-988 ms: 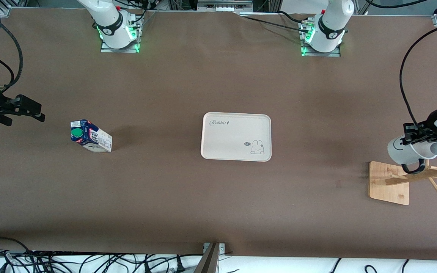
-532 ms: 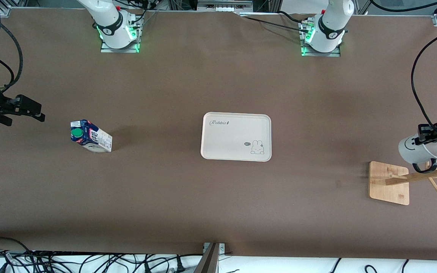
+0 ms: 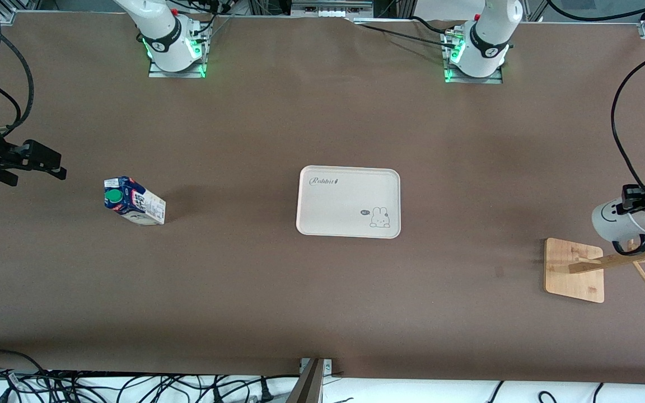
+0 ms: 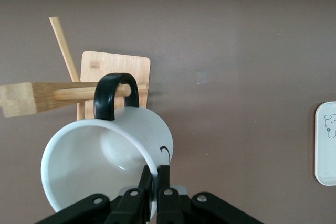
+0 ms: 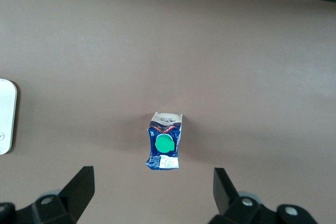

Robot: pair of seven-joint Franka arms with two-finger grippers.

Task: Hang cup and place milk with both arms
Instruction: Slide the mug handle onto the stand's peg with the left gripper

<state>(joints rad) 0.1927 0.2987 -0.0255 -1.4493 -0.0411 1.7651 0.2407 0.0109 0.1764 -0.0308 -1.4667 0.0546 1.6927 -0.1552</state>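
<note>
We find the left tool pinching the rim of the small white glazed mug with a black loop handle and a black smiley face, one finger inside the wall and one outside. The mug is carried upright, handle toward the pale wooden cup rack with a flat square base and slanted pegs at the left arm's end of the counter. We judge this pose is chosen so that the loop can be threaded over a peg: in the left wrist view the black handle sits around or just at the tip of the round wooden peg; which, we cannot tell.

The right tool hangs with fingers spread wide, over bare brown counter near the right arm's end, apparently waiting above the small gable-top carton with a dark blue top, round green cap and white printed sides, which stands upright and untouched.

A cream rectangular tray with rounded corners and a rabbit print lies mid-counter, presumably the carton's destination. The mug's surface looks smooth and glossy, the carton's faces flat and creased.
</note>
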